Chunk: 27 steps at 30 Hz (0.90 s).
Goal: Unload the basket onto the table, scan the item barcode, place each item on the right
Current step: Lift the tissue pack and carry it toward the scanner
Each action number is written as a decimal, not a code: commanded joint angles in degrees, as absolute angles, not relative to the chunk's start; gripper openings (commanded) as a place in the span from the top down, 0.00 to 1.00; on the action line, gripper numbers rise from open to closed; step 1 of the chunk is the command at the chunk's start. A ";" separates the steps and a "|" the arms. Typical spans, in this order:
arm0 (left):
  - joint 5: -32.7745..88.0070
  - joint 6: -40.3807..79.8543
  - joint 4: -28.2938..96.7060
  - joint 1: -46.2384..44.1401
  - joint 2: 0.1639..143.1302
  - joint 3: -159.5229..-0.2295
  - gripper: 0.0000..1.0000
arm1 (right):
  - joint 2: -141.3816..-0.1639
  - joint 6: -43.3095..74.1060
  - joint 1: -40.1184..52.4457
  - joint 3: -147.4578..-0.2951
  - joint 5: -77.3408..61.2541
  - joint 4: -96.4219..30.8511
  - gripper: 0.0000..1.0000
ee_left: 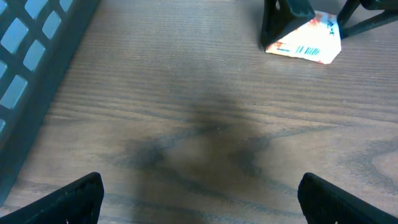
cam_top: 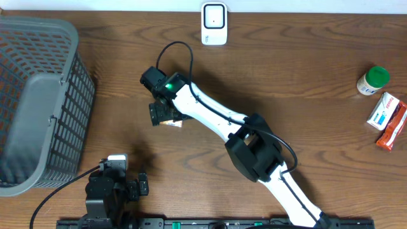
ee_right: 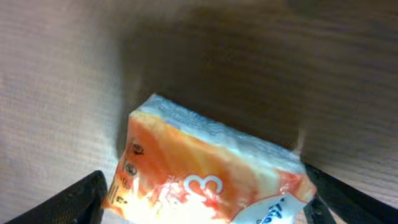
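Wooden table bears basket, scanner, bottle, packets.

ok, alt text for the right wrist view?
An orange-and-white packet printed with a large 3 is held above the wooden table, seen close from above. The right claw grips it, one dark finger at each lower corner.

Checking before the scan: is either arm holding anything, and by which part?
The right arm is holding a packet. The right fingers grip the orange packet at its ends above the table; the left fingers are open and empty.
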<state>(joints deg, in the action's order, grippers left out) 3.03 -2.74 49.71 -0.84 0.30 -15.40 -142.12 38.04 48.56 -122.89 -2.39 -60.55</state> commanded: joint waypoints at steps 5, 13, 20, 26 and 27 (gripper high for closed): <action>2.52 -2.26 50.57 -0.67 0.23 -15.49 0.01 | -143.39 50.02 48.62 -123.00 -0.47 -59.53 0.04; 2.52 -2.26 50.57 -0.67 0.23 -15.49 0.01 | -143.55 62.35 48.62 -122.98 2.48 -59.37 0.08; 2.52 -2.26 50.57 -0.67 0.23 -15.49 0.01 | -146.04 64.88 48.53 -122.98 2.55 -60.34 0.24; 2.52 -2.26 50.57 -0.67 0.23 -15.49 0.01 | -146.89 58.28 48.12 -122.98 2.48 -61.63 0.31; 2.52 -2.26 50.57 -0.67 0.23 -15.49 0.01 | -146.78 57.41 47.88 -123.00 2.24 -62.13 0.32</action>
<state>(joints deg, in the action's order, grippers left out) 3.03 -2.74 49.71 -0.84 0.30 -15.40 -143.11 61.12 48.56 -123.59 1.98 -61.10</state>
